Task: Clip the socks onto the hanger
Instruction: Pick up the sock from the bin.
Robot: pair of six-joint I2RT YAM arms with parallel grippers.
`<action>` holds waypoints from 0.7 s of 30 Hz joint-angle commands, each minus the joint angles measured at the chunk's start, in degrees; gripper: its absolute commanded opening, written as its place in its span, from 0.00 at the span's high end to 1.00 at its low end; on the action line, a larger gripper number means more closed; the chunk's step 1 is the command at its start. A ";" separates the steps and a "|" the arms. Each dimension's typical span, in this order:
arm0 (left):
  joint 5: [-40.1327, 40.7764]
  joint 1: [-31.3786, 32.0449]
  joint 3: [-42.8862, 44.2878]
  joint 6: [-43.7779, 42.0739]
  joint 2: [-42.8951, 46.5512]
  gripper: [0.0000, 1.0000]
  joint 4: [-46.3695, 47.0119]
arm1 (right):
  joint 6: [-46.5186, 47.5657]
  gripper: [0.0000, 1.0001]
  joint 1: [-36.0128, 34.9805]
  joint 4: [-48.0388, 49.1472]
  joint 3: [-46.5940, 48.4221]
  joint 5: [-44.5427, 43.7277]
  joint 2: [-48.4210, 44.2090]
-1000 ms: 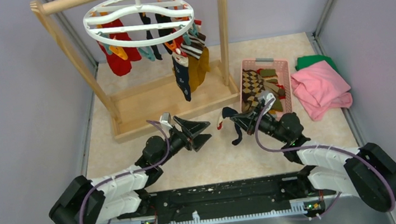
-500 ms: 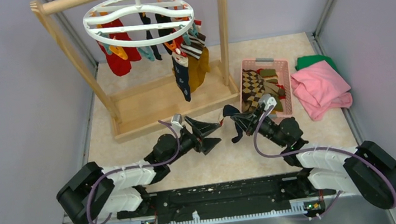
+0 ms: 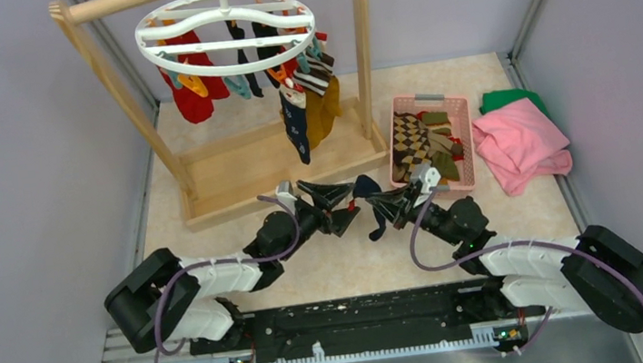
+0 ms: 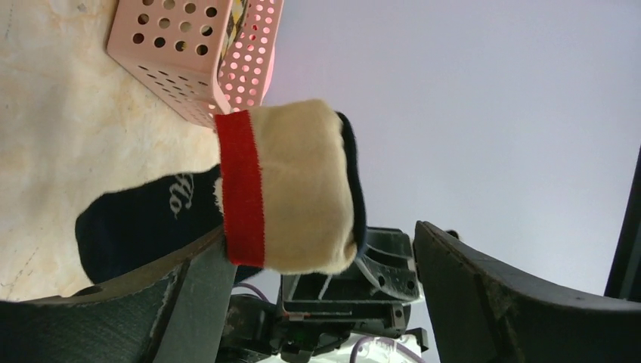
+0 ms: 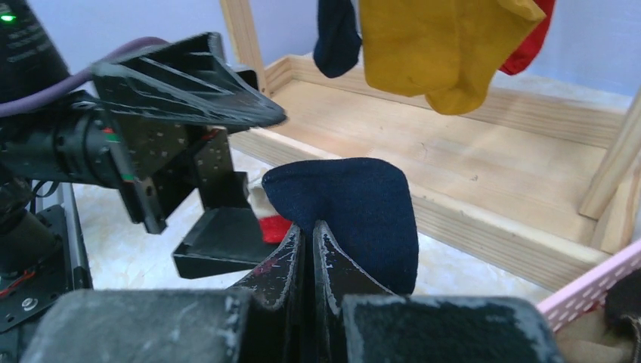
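My right gripper [image 5: 311, 227] is shut on a navy sock [image 5: 355, 197]. The sock's body hangs below it over the table [image 3: 378, 222]. Its cream cuff with a red band [image 4: 287, 197] sits between the fingers of my left gripper [image 3: 342, 205]. That gripper stands open, with one finger [image 4: 174, 295] against the cuff and the other [image 4: 514, 302] apart from it. The white round hanger [image 3: 226, 30] hangs from the rack at the back. It carries red [image 3: 192, 100], mustard [image 3: 324, 108] and navy patterned [image 3: 297, 134] socks on its clips.
A wooden rack [image 3: 270, 164] with a flat base stands just behind the grippers. A pink basket [image 3: 425, 99] holding argyle socks [image 3: 412, 139] is at the right. Beyond it lie a pink cloth [image 3: 519, 145] and a green cloth [image 3: 502, 99]. Grey walls enclose the table.
My left gripper has moved right until its open fingers straddle the sock's cuff. The right gripper has shifted slightly left and to the front with the sock.
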State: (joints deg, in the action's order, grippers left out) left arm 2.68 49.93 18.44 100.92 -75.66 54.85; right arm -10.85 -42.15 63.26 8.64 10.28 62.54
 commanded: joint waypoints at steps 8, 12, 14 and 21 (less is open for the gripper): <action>6.60 -1.87 -2.34 -2.77 -0.25 0.39 9.88 | 7.47 1.00 -3.56 2.87 -1.13 1.21 -2.50; 9.04 -2.11 -2.34 -9.35 5.47 0.46 3.21 | 7.80 1.00 -3.63 1.84 -0.57 2.48 -1.78; 10.26 -2.12 -1.78 -12.80 8.41 0.49 -0.71 | 7.93 1.00 -3.79 2.12 -0.36 3.36 -1.14; 9.29 -2.29 -0.42 -21.59 12.56 0.64 -4.56 | 8.80 1.00 -4.88 2.49 0.22 5.35 0.32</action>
State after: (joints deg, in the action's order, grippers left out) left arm 11.44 47.88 16.12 86.43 -63.81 53.58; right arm -3.40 -46.00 63.64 7.90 13.41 62.11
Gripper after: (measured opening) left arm 0.391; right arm 0.014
